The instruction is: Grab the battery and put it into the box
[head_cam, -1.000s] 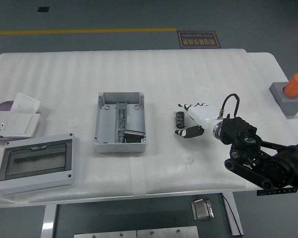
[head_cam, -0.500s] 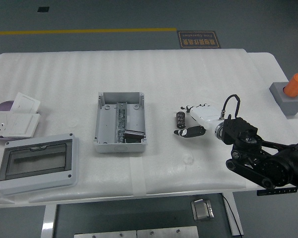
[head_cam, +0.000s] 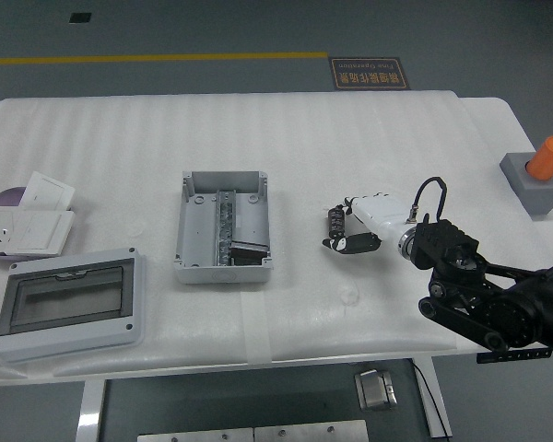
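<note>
1. White-shelled right hand (head_cam: 355,226) closes its fingers around the dark battery (head_cam: 334,222) on the bench (head_cam: 350,138), to lift it.
2. Grey box (head_cam: 223,226) lies open to the left, ready to receive it.

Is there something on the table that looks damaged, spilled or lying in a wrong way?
Nothing stands out. The box sits open and flat, its cover lies beside it, and the right hand is closed on the battery.
</note>
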Tool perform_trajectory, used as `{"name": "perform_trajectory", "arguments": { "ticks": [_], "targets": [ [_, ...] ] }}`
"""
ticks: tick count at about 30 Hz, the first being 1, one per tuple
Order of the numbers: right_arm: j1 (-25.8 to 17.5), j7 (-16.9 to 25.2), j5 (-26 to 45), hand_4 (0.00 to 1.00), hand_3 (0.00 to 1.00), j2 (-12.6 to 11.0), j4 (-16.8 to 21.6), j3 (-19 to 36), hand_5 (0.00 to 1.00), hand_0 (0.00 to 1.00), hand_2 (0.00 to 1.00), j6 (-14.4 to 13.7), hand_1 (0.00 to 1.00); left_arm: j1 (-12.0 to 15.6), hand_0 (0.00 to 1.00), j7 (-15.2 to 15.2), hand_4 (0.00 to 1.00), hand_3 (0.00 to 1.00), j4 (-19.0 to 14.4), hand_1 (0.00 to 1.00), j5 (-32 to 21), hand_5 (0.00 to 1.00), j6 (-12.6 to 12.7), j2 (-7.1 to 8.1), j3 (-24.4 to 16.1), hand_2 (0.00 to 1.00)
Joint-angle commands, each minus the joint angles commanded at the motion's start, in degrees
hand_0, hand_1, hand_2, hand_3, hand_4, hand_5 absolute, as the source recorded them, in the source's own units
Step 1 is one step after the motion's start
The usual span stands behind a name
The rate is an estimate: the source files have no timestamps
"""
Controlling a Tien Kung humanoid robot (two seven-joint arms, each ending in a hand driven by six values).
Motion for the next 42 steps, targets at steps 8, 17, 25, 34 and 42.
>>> {"name": "perform_trajectory", "arguments": {
  "ticks": [8, 17, 25, 34, 42],
  "targets": [
    [0.0, 0.6, -0.1, 0.603, 0.683, 0.1, -0.3, -1.1, 0.535, 0.830, 0.641, -0.9, 0.699, -0.1, 0.630, -0.1, 0.525, 0.595, -0.1, 0.653, 0.4, 0.461, 0.0, 0.02, -0.5, 0.513],
    [0.0, 1.1, -1.0, 0.552, 0.677, 0.3, -0.1, -2.1, 0.502, 0.814, 0.619, -1.4, 0.681, -0.2, 0.630, -0.1, 0.525, 0.595, -0.3, 0.653, 0.9, 0.462, 0.1, -0.02, -1.0, 0.513],
    [0.0, 0.8, -2.6, 0.540, 0.671, -0.1, 2.8, 0.8, 0.498, 0.797, 0.607, -1.8, 0.675, -0.1, 0.629, -0.3, 0.525, 0.597, -0.3, 0.653, 0.7, 0.465, 0.4, -0.07, -1.0, 0.513],
    [-0.7, -0.7, -3.8, 0.543, 0.669, 1.5, 10.8, 6.5, 0.504, 0.795, 0.607, -3.0, 0.674, 0.0, 0.628, -0.4, 0.525, 0.596, -0.1, 0.652, 0.2, 0.466, 0.6, -0.06, -0.5, 0.514],
    [-1.9, -1.0, -4.7, 0.549, 0.669, 6.5, 16.4, 8.0, 0.513, 0.795, 0.605, -4.3, 0.675, 0.1, 0.628, -0.4, 0.524, 0.597, 0.1, 0.653, -0.6, 0.466, 0.6, 0.00, 0.3, 0.514]
  ]
}}
